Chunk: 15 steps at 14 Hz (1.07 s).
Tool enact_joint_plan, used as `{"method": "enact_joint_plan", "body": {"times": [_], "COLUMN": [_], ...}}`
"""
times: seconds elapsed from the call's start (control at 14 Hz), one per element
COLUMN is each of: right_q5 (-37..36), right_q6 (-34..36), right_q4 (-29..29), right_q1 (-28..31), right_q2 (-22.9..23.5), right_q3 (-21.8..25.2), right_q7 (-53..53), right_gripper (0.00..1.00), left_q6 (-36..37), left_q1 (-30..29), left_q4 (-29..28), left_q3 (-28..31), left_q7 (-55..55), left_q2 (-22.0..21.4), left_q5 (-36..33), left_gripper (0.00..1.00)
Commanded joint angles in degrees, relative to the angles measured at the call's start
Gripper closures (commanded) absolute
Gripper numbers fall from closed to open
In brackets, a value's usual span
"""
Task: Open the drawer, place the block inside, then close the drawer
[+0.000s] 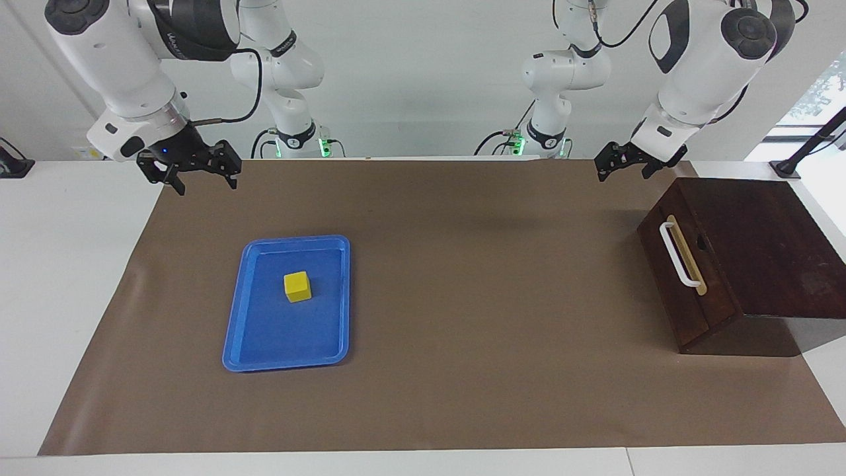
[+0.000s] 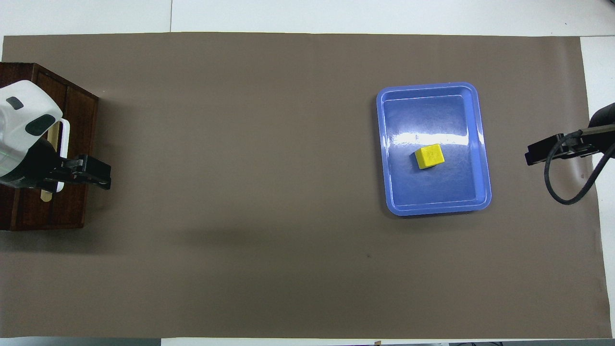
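Claw positions indicate that no step is in hand yet: the left claw (image 1: 621, 164) hangs in the air over the brown mat (image 1: 462, 264) at the robots' edge, close to the dark wooden box (image 1: 760, 238) but not touching it, and its fingers are spread. The drawer (image 1: 687, 277) sits fully closed in that box at the left arm's end of the desk (image 1: 66, 264), its white bar handle (image 1: 674, 254) untouched. The block (image 1: 297, 286) rests in the blue tray (image 1: 264, 357) toward the right arm's end, well apart from the drawer. The right claw (image 1: 198, 173) waits in the air with fingers spread, pinching nothing. The next move likely requires the left claw to descend to the handle, grip it, and pull the drawer out.
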<state>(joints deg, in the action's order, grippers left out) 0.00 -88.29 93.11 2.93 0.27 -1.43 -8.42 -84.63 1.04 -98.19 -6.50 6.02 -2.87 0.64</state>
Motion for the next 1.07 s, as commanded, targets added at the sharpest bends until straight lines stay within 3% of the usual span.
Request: {"method": "enact_joint_plan", "body": {"times": [0.0, 0.43, 0.64, 1.0], "right_q5": [0.44, 0.35, -5.24, -5.45], "right_q6": [-0.31, -1.1, -1.19, -2.14], "right_q4": [0.32, 0.32, 0.41, 1.2], "right_q1": [0.68, 0.76, -0.03, 0.06], "right_q2": [-0.62, -0.62, -0.79, -0.97], "right_q3": [-0.33, -0.33, -0.94, -1.12], "right_q7": [0.42, -0.81, -3.36, -1.61], "right_gripper": [0.0, 0.0, 0.0, 0.0], "left_q6": [0.87, 0.78, 0.34, 0.25], "left_q1": [-0.25, -0.16, -0.07, 0.19], "left_q4": [-0.16, -0.16, -0.16, -0.16], "left_q3": [0.18, 0.18, 0.09, 0.09], "left_q7": [-0.13, -0.13, -0.13, -0.13], "left_q2": [-0.91, -0.91, -0.91, -0.91], "left_q5": [0.77, 0.77, 0.77, 0.77], "left_gripper": [0.0, 0.0, 0.0, 0.0]}}
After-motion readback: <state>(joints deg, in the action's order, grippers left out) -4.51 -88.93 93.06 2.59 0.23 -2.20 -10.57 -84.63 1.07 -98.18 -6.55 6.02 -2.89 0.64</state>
